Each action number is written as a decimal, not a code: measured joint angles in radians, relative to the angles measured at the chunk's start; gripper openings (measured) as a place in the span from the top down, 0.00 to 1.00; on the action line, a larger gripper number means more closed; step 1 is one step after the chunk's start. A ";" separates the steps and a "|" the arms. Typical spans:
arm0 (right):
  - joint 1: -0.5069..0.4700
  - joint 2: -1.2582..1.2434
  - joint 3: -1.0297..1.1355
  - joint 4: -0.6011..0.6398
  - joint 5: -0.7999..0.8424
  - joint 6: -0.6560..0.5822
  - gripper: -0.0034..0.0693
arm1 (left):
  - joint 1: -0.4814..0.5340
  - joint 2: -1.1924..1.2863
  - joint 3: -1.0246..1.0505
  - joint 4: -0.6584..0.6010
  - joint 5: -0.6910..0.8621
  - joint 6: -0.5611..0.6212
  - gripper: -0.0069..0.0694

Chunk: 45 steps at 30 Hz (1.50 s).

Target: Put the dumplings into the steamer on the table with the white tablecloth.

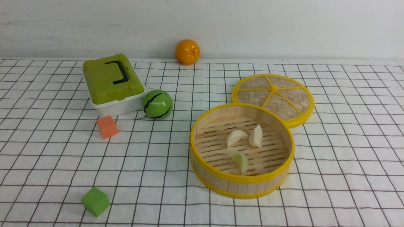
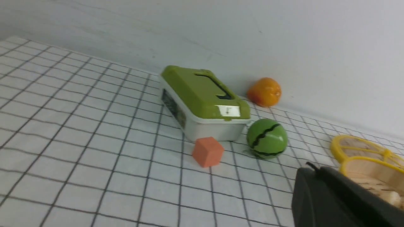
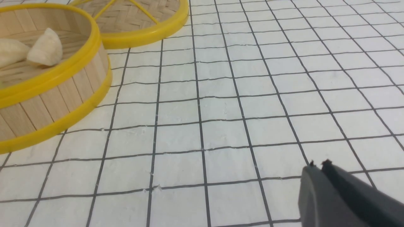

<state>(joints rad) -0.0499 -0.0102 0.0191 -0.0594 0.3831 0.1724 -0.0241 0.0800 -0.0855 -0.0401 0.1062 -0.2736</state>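
On slatted bamboo, pleated dumplings (image 1: 237,137) rest; left pincer (image 2: 312,167) pressed together, right pincer (image 3: 319,165) barely open.

The front view is bright and clear. The light is soft and even, and the white wall looks a bit gray. The orange ball (image 1: 187,52) at the top middle has small shiny spots, and so does the green ball (image 1: 157,104) left of the middle. Inside the steamer (image 1: 242,179), right of the middle, the shadows are soft.

The left wrist view is darker and grayer. The lines on the white tablecloth (image 2: 120,176) look fuzzy, and the orange ball is blurry too.

The right wrist view is bright, with sharp black lines across the middle. The gripper (image 3: 319,165) at the lower right looks dark.
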 joint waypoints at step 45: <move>0.000 0.000 0.000 0.000 0.001 0.002 0.89 | 0.035 -0.089 0.115 0.055 0.251 0.071 0.92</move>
<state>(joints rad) -0.0499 -0.0102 0.0191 -0.0594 0.3840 0.1747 0.0109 -0.0087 0.0299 0.0151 0.3571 -0.2025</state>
